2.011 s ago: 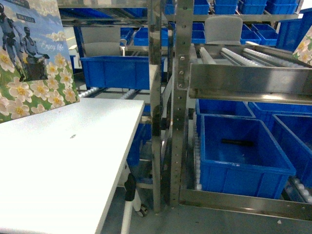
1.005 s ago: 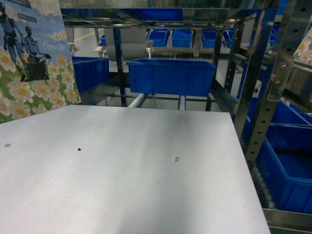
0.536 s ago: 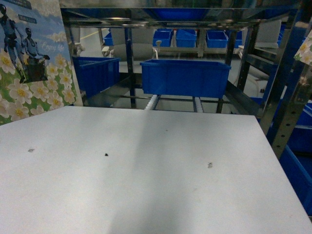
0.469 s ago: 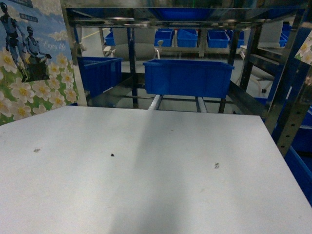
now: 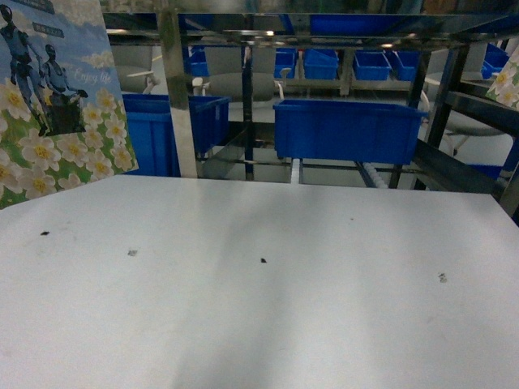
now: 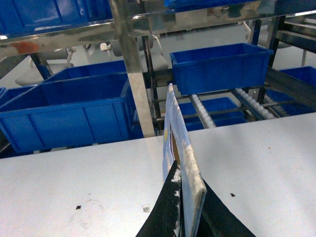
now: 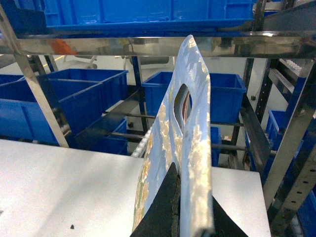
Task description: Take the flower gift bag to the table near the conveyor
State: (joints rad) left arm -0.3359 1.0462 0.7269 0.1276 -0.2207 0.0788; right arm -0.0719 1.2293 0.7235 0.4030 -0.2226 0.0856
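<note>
The left end effector is clamped on a flower bag, holding it upright above the left part of the white desk; whether its base touches the desktop cannot be told. Behind the desk stands the conveyor with its blue bins. The right end effector is clamped on a second bag, raised over the desk's right edge. Judging by this, the carry is nearly finished: the bags are at the desk, and what remains is lowering and releasing them.

Frame edges crop both flower gift bags and the table.
</note>
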